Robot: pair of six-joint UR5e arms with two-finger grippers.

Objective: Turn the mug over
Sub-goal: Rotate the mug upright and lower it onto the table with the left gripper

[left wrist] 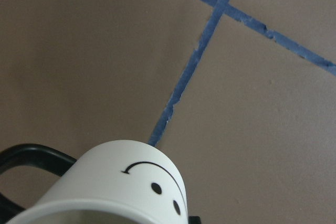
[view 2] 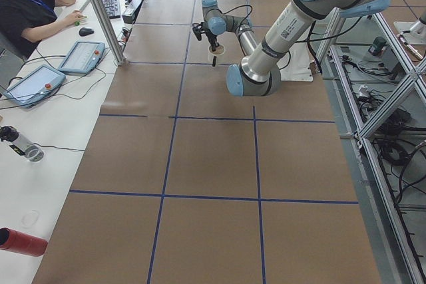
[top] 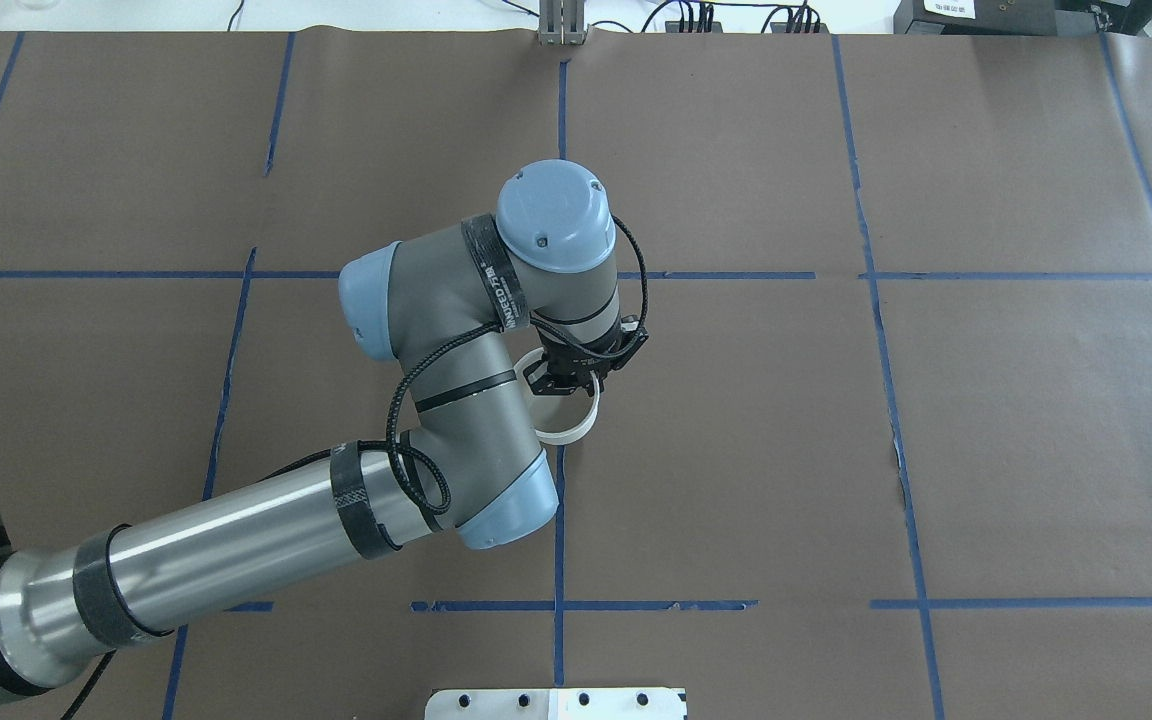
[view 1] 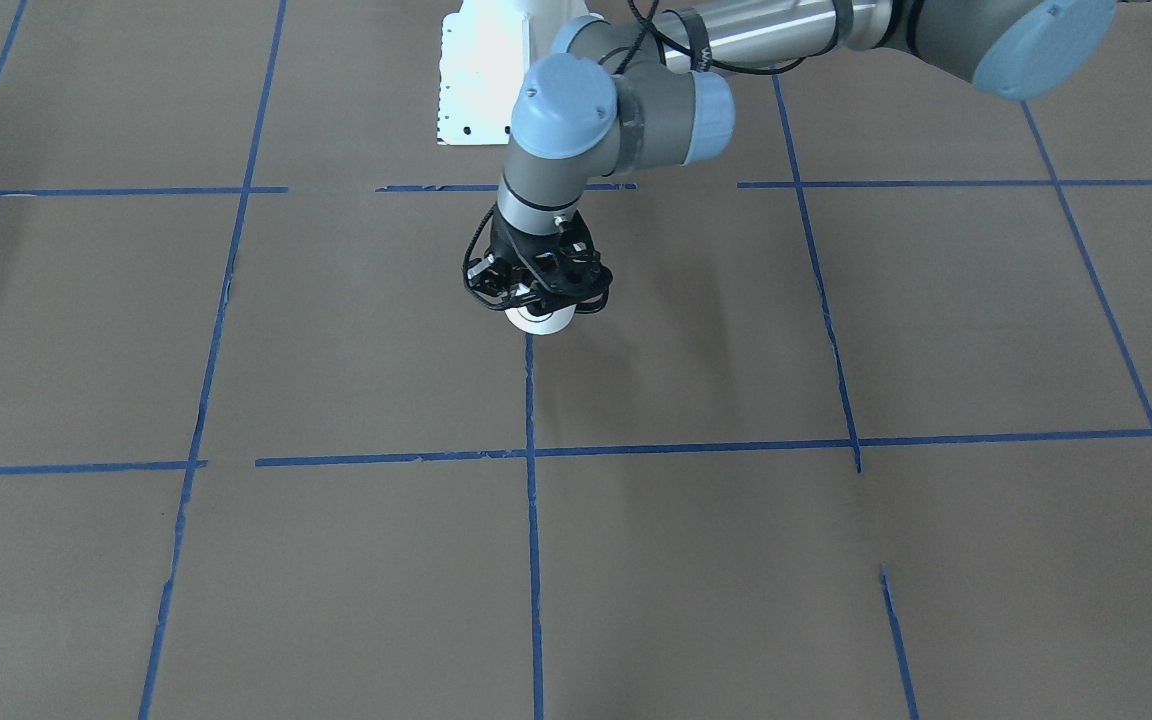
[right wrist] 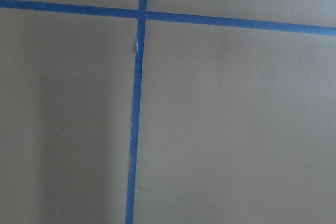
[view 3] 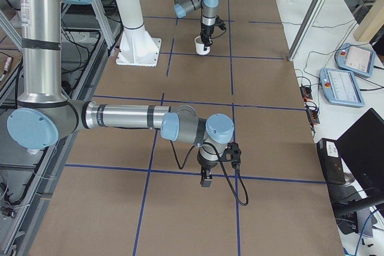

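The white mug (top: 577,429) stands upright, mouth up, on the middle blue tape line. It also shows in the front view (view 1: 543,320). My left gripper (top: 566,383) comes down from above and is shut on the mug's rim. In the left wrist view the mug (left wrist: 131,182) fills the bottom, with its black smiley face toward the table and its black handle (left wrist: 31,156) at the left. I cannot tell whether its base touches the table. My right gripper (view 3: 206,179) shows only in the exterior right view, pointing down over the table; I cannot tell if it is open or shut.
Brown paper with a grid of blue tape lines (view 1: 532,520) covers the table. The white robot base plate (view 1: 481,75) sits at the robot's side. Tablets (view 2: 81,56) and a seated operator (view 2: 30,11) are beside the table.
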